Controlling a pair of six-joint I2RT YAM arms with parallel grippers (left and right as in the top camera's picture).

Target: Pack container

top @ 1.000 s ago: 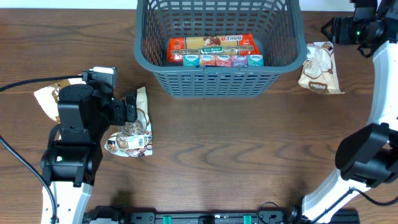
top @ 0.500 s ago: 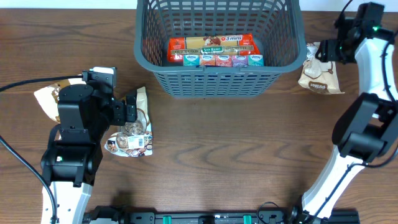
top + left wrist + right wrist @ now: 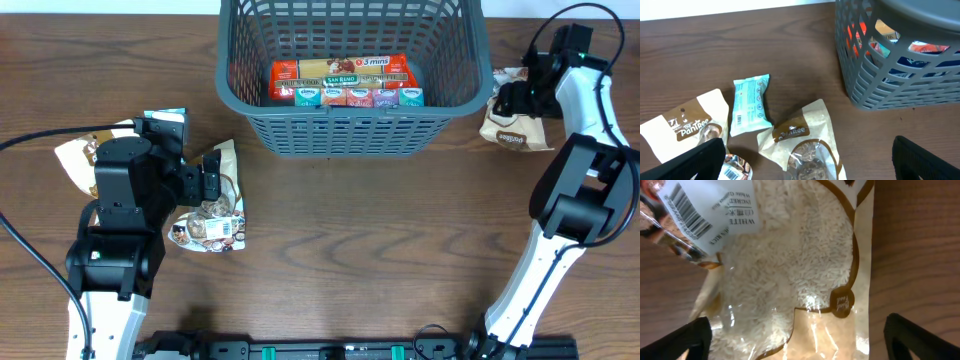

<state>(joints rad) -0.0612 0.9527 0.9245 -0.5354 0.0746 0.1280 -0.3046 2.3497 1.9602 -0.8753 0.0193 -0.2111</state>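
**Basket at the far edge, both grippers spread over pouches**

The container (image 3: pixel 345 132), a dark grey slotted basket, stands at the middle of the table's far edge, and its far side is cut off by the top of the overhead view. On its floor, against the near wall, lies a long red and orange packet (image 3: pixel 338 71) printed "SAN REMO" and "3 mins". A row of small packs (image 3: pixel 358 97) in blue, pink and teal sits just in front of it. Through the slots (image 3: pixel 900 75) the left wrist camera catches red and blue wrappers, but no writing can be read.

Just beside the basket's right wall, towards the far right corner, lies a rice pouch (image 3: pixel 515 128). The right gripper (image 3: pixel 512 98) hangs over its far end with its jaws wide apart. Whether they touch the pouch cannot be told. Up close, the pouch (image 3: pixel 790 265) has a clear window full of white grains. Its barcode sticker shows "WHITE" upside down, and the smaller print is too fine to read.

Near the left edge of the brown wooden table (image 3: pixel 350 250), the left gripper (image 3: pixel 208 176) hovers with its jaws apart and empty. Below it is a tan pouch (image 3: pixel 805 145) with a brown band ending in "Tree". Next to it lie a teal bar wrapper (image 3: pixel 751 104), barcode up, and a white pouch (image 3: pixel 685 125) marked "The PanTree".
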